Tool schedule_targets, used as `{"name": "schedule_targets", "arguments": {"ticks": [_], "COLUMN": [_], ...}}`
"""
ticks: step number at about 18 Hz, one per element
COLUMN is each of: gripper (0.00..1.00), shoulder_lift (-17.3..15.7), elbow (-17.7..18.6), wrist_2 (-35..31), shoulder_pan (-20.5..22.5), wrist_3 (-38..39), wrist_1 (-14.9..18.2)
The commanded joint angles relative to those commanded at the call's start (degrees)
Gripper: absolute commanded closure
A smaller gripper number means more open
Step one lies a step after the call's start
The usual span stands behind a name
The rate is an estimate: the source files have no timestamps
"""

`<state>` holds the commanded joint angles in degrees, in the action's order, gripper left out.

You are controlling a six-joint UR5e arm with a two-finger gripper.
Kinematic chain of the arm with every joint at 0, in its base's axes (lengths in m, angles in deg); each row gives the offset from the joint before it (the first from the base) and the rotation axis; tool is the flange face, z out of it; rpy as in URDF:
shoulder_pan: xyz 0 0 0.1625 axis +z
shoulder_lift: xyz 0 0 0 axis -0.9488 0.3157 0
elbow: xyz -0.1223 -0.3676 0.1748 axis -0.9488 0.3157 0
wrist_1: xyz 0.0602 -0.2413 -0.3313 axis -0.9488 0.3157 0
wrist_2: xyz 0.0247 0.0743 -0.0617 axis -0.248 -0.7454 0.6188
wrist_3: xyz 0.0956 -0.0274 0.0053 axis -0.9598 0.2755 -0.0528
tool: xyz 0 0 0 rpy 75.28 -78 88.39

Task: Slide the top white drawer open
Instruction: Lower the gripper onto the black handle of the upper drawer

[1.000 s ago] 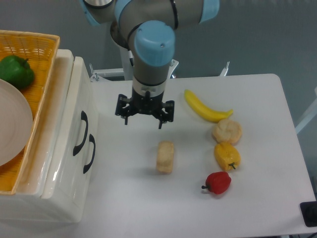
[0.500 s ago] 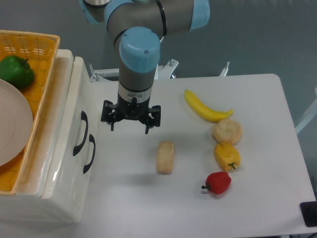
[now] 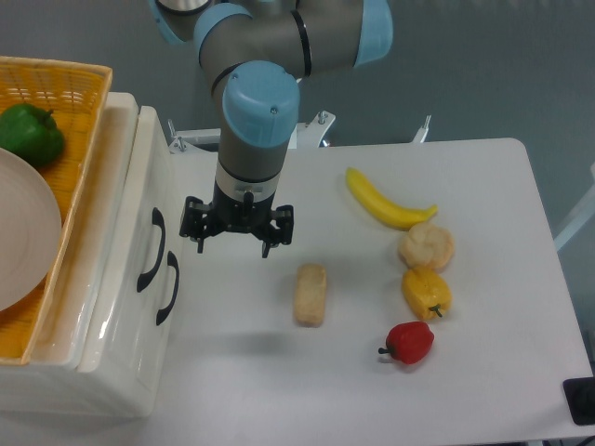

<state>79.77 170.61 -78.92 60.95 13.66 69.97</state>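
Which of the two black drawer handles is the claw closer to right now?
The upper handle, on the top white drawer; the claw hangs level with it, the lower handle sits further down.

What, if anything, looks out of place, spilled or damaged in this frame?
Nothing stands out. Both drawers sit closed, the top white drawer flush with the cabinet; the gripper hangs open beside it, and the food items lie intact on the table.

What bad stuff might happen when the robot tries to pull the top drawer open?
The two black handles sit very close together, so the open end effector might catch the lower drawer's handle instead of the top white drawer's handle. The yellow basket holding a green pepper and plate rests on the cabinet top; a hard tug could jolt it.
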Motion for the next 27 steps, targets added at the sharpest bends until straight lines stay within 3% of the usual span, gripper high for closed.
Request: {"name": "schedule_targets", "arguments": {"ticks": [12,27], "gripper": [0.00,0.00], "shoulder_lift": [0.3,0.5], "elbow": [0.0,-1.5], "wrist_2": [2.2,6.2], "shoulder_pan": [-1.1,-1.1], "wrist_3": [0.4,0.2], "wrist_1": [5.6,5.5]}}
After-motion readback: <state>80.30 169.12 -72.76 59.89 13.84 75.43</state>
